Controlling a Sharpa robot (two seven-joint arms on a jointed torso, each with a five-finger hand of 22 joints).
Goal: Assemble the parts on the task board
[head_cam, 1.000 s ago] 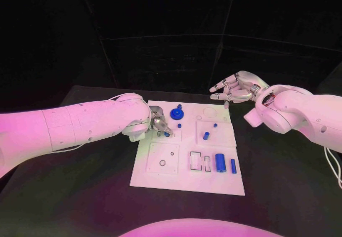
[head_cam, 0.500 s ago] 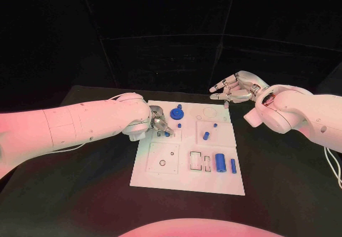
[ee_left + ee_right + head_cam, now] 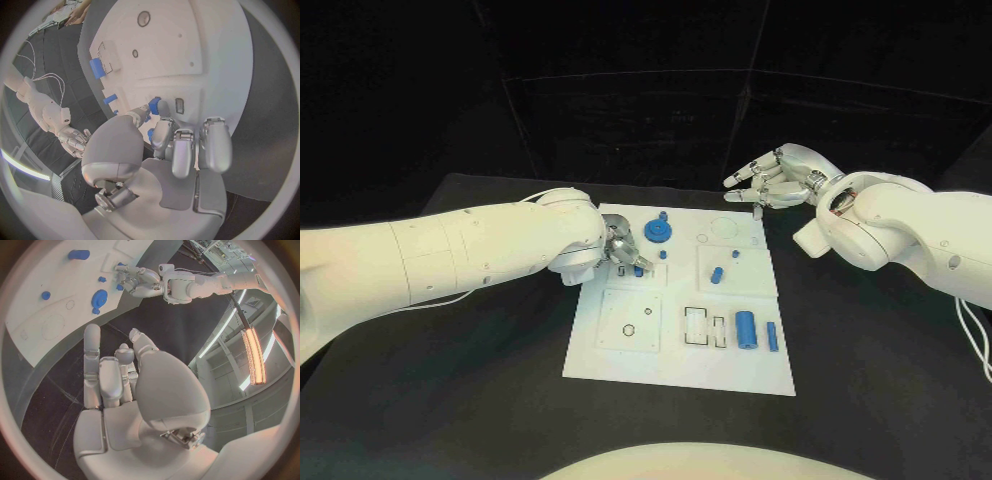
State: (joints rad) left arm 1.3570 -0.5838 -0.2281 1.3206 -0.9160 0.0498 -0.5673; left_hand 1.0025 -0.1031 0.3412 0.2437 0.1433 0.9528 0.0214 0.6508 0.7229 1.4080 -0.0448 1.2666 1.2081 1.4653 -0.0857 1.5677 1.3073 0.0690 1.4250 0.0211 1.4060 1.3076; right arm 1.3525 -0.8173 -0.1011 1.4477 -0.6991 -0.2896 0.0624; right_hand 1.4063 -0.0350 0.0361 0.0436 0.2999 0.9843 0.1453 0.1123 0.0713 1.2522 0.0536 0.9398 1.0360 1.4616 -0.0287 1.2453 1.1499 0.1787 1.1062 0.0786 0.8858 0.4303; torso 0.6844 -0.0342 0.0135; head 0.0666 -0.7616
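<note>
The white task board (image 3: 625, 345) lies in the middle of the black table. My left hand (image 3: 619, 249) is over the board's left side and pinches a small blue part (image 3: 638, 268) between thumb and a finger. The left wrist view shows that part (image 3: 154, 104) at the fingertips, right above the board (image 3: 200, 45) beside a small slot. My right hand (image 3: 772, 180) hovers past the board's far right corner, fingers apart and holding nothing. A blue round part (image 3: 658, 234), small blue pegs (image 3: 717, 274) and a blue cylinder (image 3: 746, 327) rest on the board.
A narrow blue bar (image 3: 772, 336) lies by the cylinder near the board's right edge. The right wrist view shows the round part (image 3: 99, 298) and my left hand (image 3: 140, 281) at the board (image 3: 31, 325). Bare black table surrounds the board.
</note>
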